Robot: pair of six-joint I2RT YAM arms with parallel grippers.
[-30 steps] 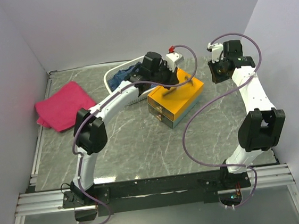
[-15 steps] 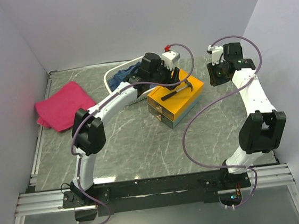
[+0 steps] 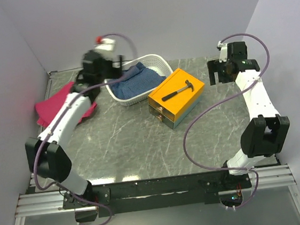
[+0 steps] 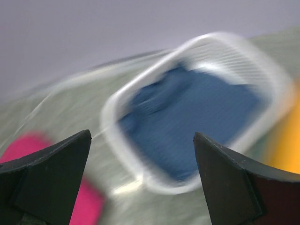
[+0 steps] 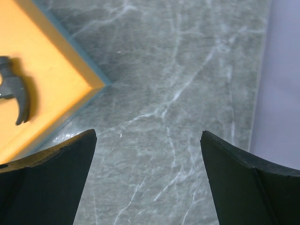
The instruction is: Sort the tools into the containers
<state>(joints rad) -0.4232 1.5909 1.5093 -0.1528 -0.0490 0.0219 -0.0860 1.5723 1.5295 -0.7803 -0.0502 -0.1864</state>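
Note:
The container, an orange-yellow box with a teal-grey base, stands right of the table's middle. A black hammer lies loose on its flat lid. My left gripper hovers at the back left, beside a white basket. In the blurred left wrist view my left gripper is open and empty, facing the basket. Right of the box, my right gripper is open over bare table. The right wrist view shows my right gripper empty, the box's corner and the hammer head to its left.
The basket holds a blue cloth. A pink cloth lies at the left, partly under my left arm. Walls close the table on the left, back and right. Marble tabletop stretches in front of the box.
My left gripper opened and let go of the hammer on the box lid, then swung away to the back left. My right gripper opened and shifted slightly right.

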